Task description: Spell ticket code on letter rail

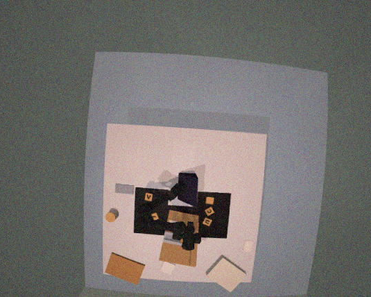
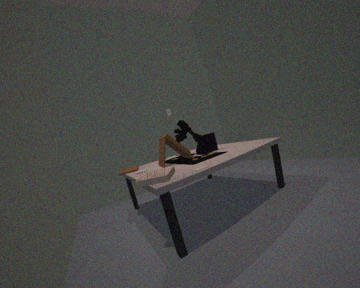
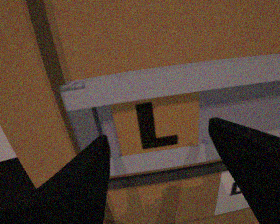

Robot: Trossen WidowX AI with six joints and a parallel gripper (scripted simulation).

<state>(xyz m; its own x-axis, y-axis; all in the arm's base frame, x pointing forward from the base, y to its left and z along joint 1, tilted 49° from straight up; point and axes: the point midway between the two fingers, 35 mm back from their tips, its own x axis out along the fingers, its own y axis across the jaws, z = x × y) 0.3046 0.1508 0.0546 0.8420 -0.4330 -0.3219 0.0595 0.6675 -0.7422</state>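
Note:
The L tile (image 3: pixel 160 142) lies in the grey rail (image 3: pixel 166 78) (image 1: pixel 168 238) on the orange-brown board (image 3: pixel 166 30) (image 1: pixel 178 256) (image 2: pixel 177 147), its letter upright in the wrist view. Grey rail shows on both sides of it. My gripper (image 3: pixel 159 133) (image 2: pixel 180 138) is open around the tile, with a gap at each fingertip. The ticket (image 3: pixel 227 196) is mostly hidden by the right finger. Loose tiles are a V tile (image 1: pixel 148 197), a tile with an unclear letter (image 1: pixel 154 216), and three at right: an upper tile (image 1: pixel 209 200), a middle tile (image 1: pixel 209 211) and a lower tile (image 1: pixel 207 221).
The loose tiles lie on a black mat (image 1: pixel 143 225). Around it are a grey block (image 1: pixel 124 189), an orange cylinder (image 1: pixel 110 217), a brown slab (image 1: pixel 125 268), a cream block (image 1: pixel 227 274) at the front edge and a small white piece (image 1: pixel 248 246).

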